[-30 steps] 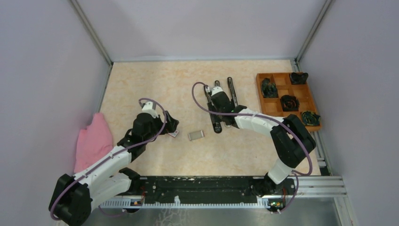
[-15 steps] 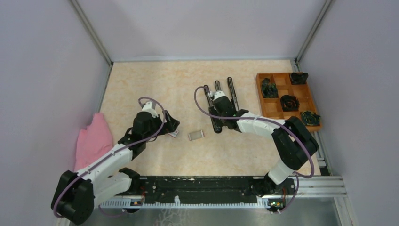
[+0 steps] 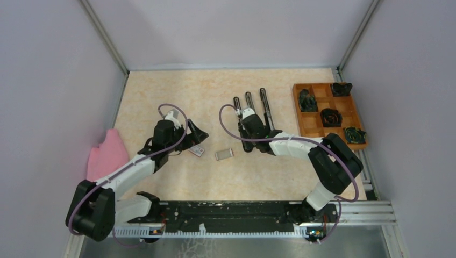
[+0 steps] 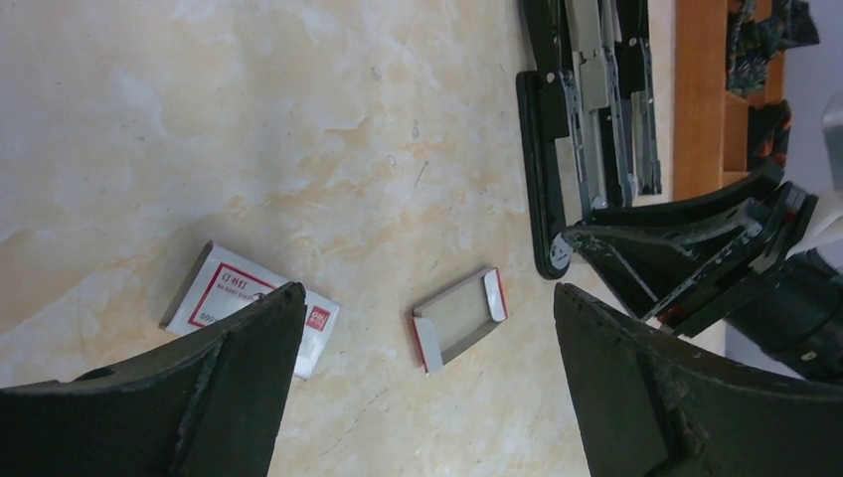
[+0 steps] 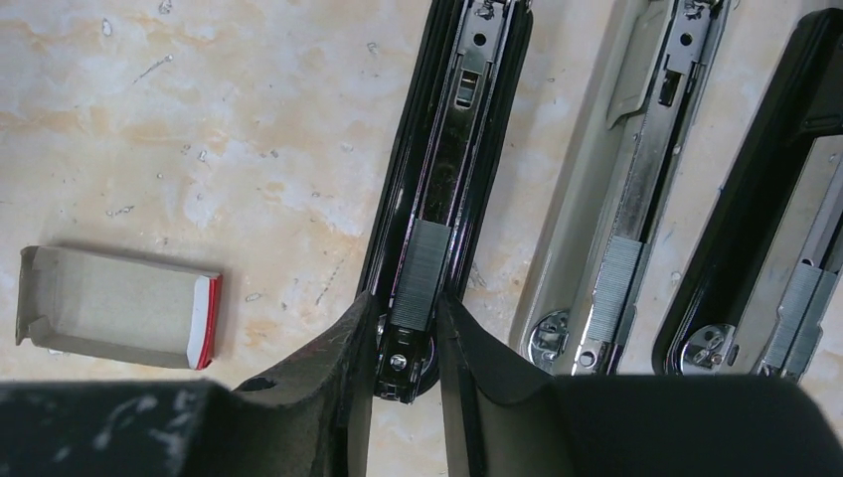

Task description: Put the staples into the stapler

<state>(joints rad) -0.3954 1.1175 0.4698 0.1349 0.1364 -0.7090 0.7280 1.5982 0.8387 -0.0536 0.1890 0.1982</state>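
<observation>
Three opened staplers lie side by side. The leftmost black stapler (image 5: 447, 149) (image 3: 237, 107) (image 4: 549, 149) has the staples (image 5: 420, 273), a short ridged grey strip, lying in its channel near the front end. My right gripper (image 5: 406, 313) (image 3: 246, 141) straddles that front end, its fingers (image 5: 350, 343) pressed close against the rail's sides. My left gripper (image 4: 427, 293) (image 3: 194, 137) hangs wide open and empty above the table, left of the staplers.
An empty cardboard staple tray (image 4: 459, 318) (image 5: 109, 303) (image 3: 224, 154) and a red-and-white box sleeve (image 4: 224, 288) (image 3: 197, 151) lie below the left gripper. The other two staplers (image 5: 636, 179) (image 5: 775, 199) also carry staple strips. A wooden compartment tray (image 3: 321, 85) sits at right, a pink cloth (image 3: 107, 156) at left.
The right gripper has slid toward the near, front end of the leftmost stapler and its jaws have narrowed. The left gripper has shifted a little, uncovering the red-and-white sleeve.
</observation>
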